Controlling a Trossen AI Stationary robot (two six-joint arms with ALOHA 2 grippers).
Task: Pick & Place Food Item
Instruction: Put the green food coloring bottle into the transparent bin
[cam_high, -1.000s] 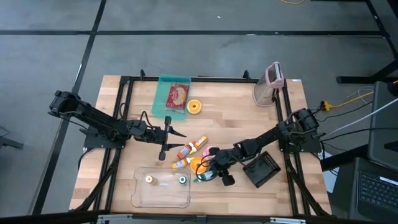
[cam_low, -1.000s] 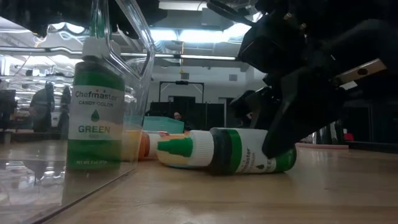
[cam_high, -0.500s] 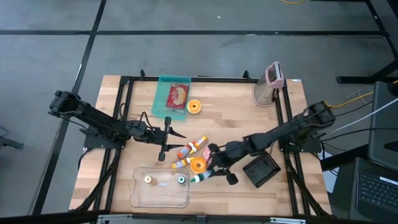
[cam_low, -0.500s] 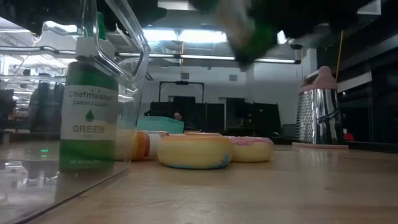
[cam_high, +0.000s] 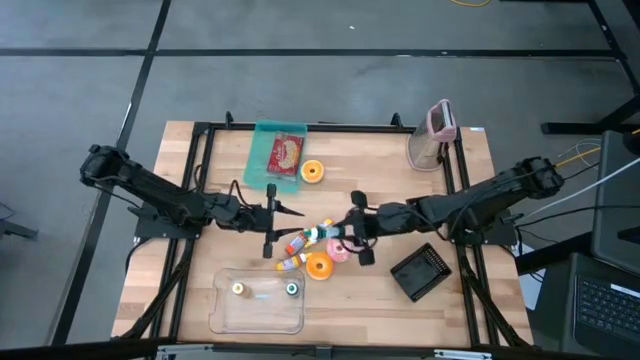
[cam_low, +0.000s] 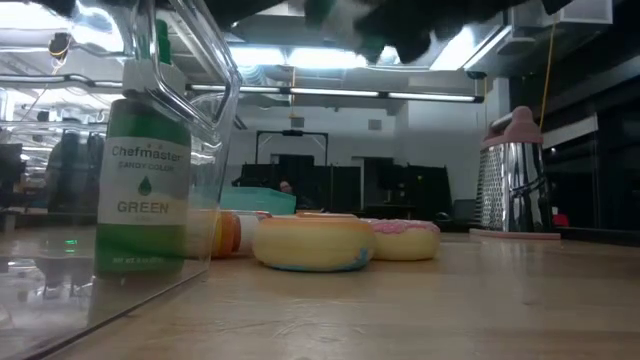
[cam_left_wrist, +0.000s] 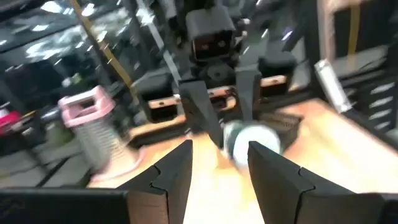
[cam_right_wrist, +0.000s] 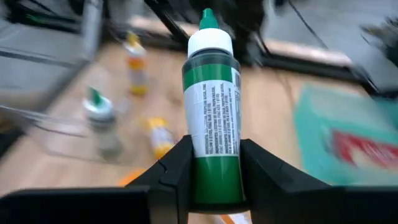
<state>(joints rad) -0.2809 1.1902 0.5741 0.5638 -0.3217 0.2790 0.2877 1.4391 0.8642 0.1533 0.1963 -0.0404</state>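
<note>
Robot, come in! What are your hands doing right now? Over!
Right gripper shut on green candy color bottle, lifted above donuts. Left gripper open, empty, waiting. Nothing blocking.

I'm looking into a robotics lab or workshop: my wooden table (cam_high: 380, 170) sits in a black metal frame (cam_high: 330, 128) on a grey concrete floor (cam_high: 300, 60). Beyond the table, the low view shows strip ceiling lights (cam_low: 300, 95) and dark equipment racks (cam_low: 400, 195); cables (cam_high: 575, 160) trail beside the table.

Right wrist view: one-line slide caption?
Right gripper holds a green food-colouring bottle tipped sideways above the table.
</note>
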